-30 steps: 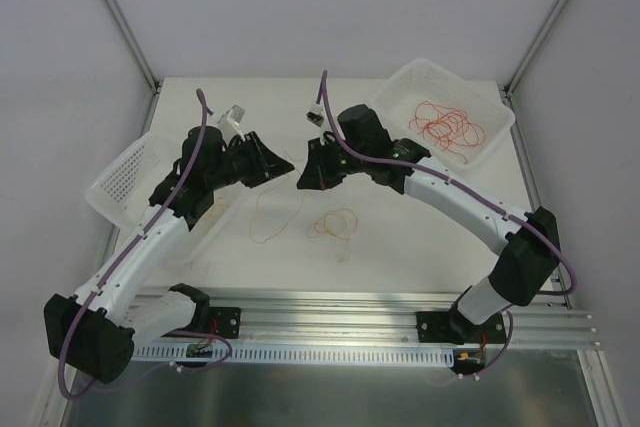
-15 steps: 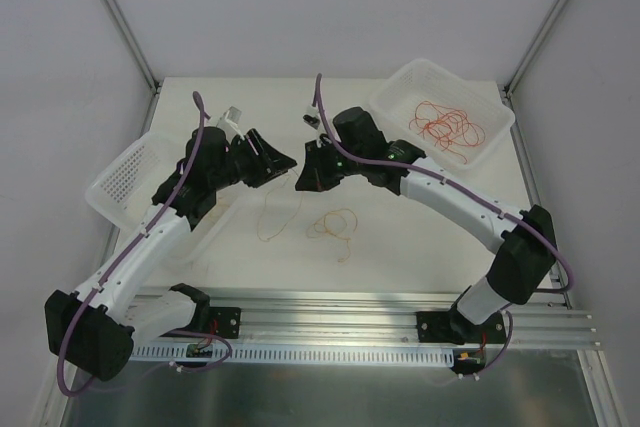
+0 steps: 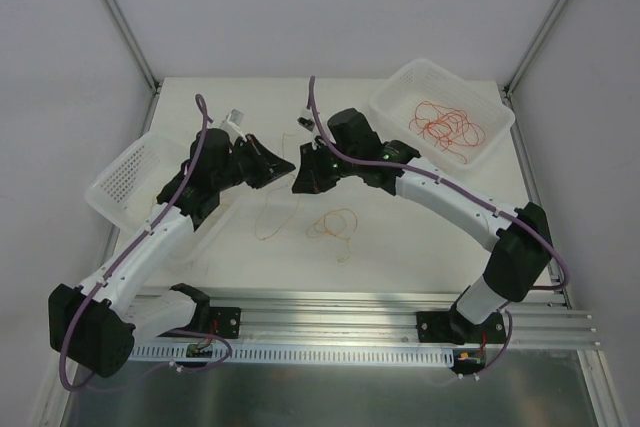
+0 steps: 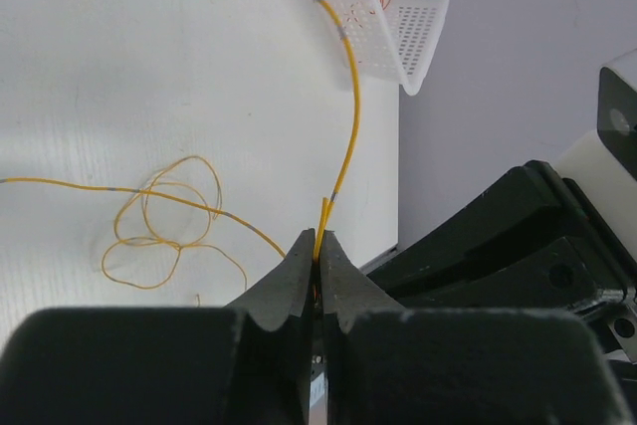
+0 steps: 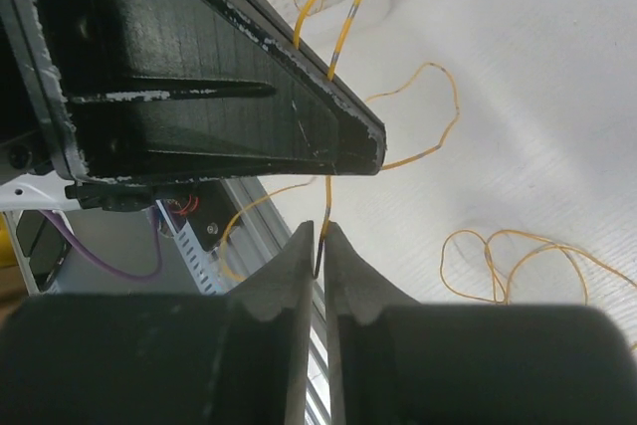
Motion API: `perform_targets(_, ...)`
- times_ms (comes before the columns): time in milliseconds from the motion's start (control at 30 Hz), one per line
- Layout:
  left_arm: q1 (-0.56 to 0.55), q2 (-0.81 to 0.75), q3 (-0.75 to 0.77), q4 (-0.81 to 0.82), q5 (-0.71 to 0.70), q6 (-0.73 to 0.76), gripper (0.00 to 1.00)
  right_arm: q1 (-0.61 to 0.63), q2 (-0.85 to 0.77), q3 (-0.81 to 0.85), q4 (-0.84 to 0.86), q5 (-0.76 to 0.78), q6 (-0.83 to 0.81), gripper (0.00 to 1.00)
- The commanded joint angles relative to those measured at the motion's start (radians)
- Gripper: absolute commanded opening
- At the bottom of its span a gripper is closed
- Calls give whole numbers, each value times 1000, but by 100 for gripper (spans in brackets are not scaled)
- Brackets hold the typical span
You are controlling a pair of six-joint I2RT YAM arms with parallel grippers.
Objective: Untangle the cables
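Observation:
A thin yellow-orange cable [image 3: 335, 224] lies in small loops on the white table, and one strand [image 3: 268, 215] rises to the grippers. My left gripper [image 3: 287, 164] and right gripper [image 3: 297, 180] meet tip to tip above the table's middle. The left gripper [image 4: 320, 238] is shut on the yellow cable [image 4: 350, 106]; the loops [image 4: 159, 224] lie beyond it. The right gripper [image 5: 323, 231] is shut on a yellow strand [image 5: 328, 196] just under the left gripper's finger [image 5: 229, 77]. Red-orange cables [image 3: 447, 125] lie tangled in the far-right basket.
A white mesh basket [image 3: 480, 97] stands at the back right and holds the red-orange cables. Another white basket [image 3: 125, 177] stands at the left edge, partly under my left arm. An aluminium rail [image 3: 330, 312] runs along the near edge.
My right gripper has shifted a little left, just under the left gripper's tip. The hanging yellow strand below them has pulled narrower. The loops on the table have not moved.

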Motion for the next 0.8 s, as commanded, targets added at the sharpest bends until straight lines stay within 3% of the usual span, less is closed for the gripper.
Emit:
perform_targets(0, -12, -2, 6, 41, -20, 22, 0, 7, -16, 36, 16, 2, -22, 12)
perform_targets(33, -12, -4, 12, 41, -23, 39, 0, 7, -28, 27, 7, 6, -30, 26)
perform_targets(133, -10, -5, 22, 41, -40, 75, 0, 7, -65, 13, -25, 34, -51, 52)
perform_targets(200, -5, -13, 41, 34, -55, 126, 0, 5, -89, 8, -68, 71, -68, 64)
perform_targets(400, 68, -30, 159, -68, -90, 292, 0, -9, -223, -44, -177, 200, -107, 80)
perform_targets(600, 137, -47, 343, -247, -225, 522, 0, -36, -362, -134, -232, 376, -142, 98)
perform_targets(767, 195, -21, 449, -370, -327, 663, 0, -62, -418, -191, -243, 445, -145, 100)
